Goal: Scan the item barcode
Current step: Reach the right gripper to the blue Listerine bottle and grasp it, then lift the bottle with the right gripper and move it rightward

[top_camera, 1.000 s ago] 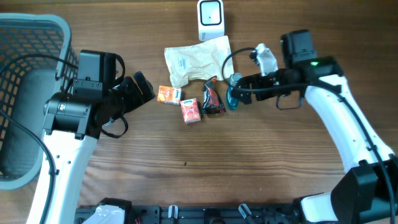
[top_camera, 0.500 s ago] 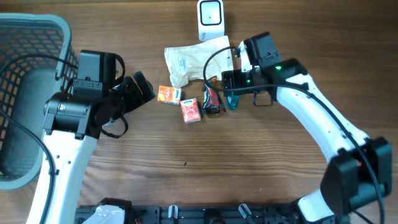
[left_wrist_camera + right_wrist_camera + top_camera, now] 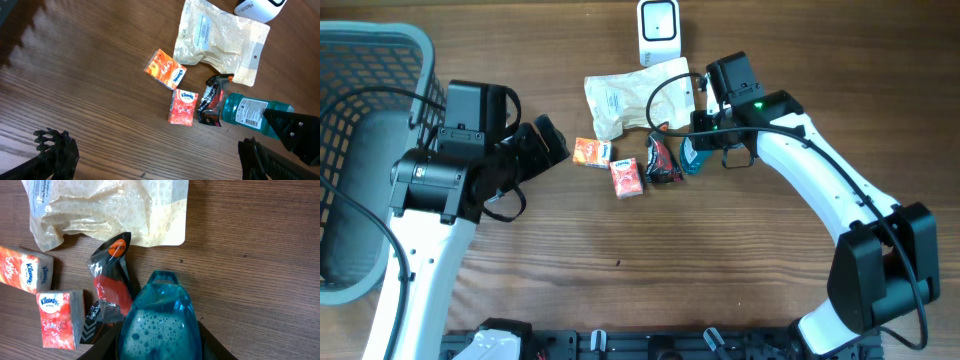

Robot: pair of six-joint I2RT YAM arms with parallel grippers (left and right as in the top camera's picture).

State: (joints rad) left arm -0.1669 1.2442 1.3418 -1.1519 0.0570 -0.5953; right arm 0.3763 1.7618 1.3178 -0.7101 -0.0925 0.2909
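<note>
Tabletop (image 3: 620, 250) — bottle (image 3: 156, 315) upright, gripped near top

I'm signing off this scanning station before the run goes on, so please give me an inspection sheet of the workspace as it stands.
Surface: wooden table, no spills seen.
Job's things: teal bottle standing upright next to the snack wrapper; white scanner at the far edge.
Clutter: beige pouch, two orange tissue packs and the wrapper, clustered mid-table.
Grippers: left gripper open and empty, left of the tissue packs; right gripper with fingers against both sides of the teal bottle.
Cables: black cable loops from the right arm over the pouch; another hangs by the left arm.
Surroundings: grey mesh basket at the left edge.
</note>
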